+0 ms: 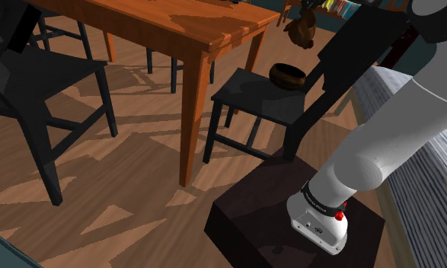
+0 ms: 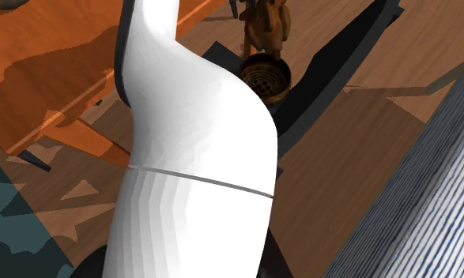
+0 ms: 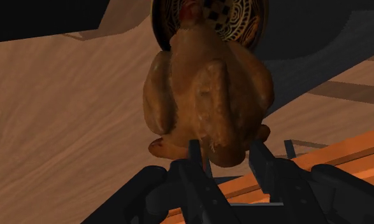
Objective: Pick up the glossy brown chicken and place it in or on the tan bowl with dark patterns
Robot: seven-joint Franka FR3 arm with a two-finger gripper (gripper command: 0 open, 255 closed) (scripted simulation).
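Note:
The glossy brown chicken (image 1: 299, 30) hangs in the air, clasped at its rear by my gripper (image 3: 229, 156), whose black fingers (image 3: 195, 157) press on either side of it. Just below it and slightly towards the stand sits the tan bowl with dark patterns (image 1: 288, 75) on a black chair seat (image 1: 248, 97). The second exterior view has the chicken (image 2: 268, 24) directly above the bowl (image 2: 264, 77), apart from it. In the wrist view the chicken (image 3: 208, 95) covers much of the patterned bowl (image 3: 239, 19) beyond it.
An orange-brown wooden table (image 1: 168, 30) stands close beside the bowl's chair. Another black chair (image 1: 39, 84) is at the shoulder view's left. The dark stand (image 1: 275, 213) sits on the wood floor, with a striped grey surface (image 1: 435, 183) at the right. My white arm (image 2: 198, 158) blocks much of the second exterior view.

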